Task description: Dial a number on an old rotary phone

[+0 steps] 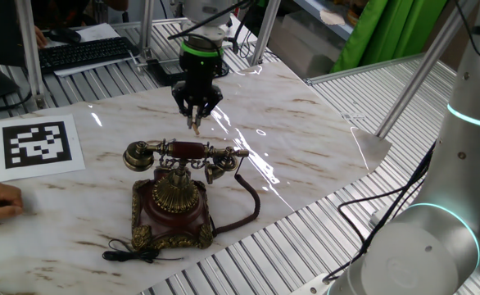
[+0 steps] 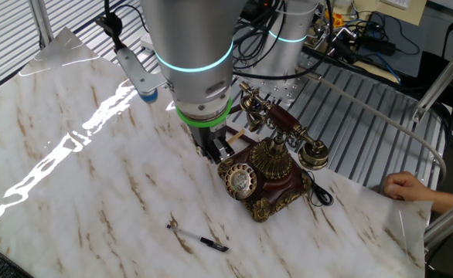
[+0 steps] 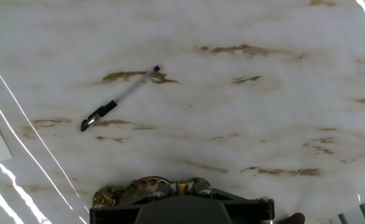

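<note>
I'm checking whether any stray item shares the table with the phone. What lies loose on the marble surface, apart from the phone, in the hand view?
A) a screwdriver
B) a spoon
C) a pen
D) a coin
C: a slim pen with a dark grip end and a clear barrel lies on the marble table, well clear of the old rotary phone whose brass edge shows at the bottom of the hand view.

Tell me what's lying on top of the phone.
The handset rests across the cradle of the phone. The cradle hooks under it are mostly covered, so how it seats cannot be seen.
</note>
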Controlling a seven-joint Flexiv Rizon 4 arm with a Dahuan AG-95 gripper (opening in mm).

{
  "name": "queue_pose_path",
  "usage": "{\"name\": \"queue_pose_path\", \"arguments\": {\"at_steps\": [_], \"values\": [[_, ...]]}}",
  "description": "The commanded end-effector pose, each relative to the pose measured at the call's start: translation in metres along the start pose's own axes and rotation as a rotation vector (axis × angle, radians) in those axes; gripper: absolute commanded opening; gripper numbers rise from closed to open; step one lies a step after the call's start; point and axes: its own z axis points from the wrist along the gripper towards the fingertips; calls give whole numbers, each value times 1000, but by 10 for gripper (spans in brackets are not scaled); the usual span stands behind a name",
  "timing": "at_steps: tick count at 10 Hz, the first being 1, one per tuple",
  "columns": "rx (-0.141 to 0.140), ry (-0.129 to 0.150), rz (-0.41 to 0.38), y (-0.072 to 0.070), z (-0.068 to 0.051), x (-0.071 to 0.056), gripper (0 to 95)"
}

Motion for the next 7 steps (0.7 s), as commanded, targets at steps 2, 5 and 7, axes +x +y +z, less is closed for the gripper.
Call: {"name": "queue_pose_path", "arguments": {"at_steps": [2,5,7], "values": [[-13,1,6,-1,0,1,0],[-12,0,15,-1,0,2,0],[-7,-5,17,-1,0,2,0]]}}
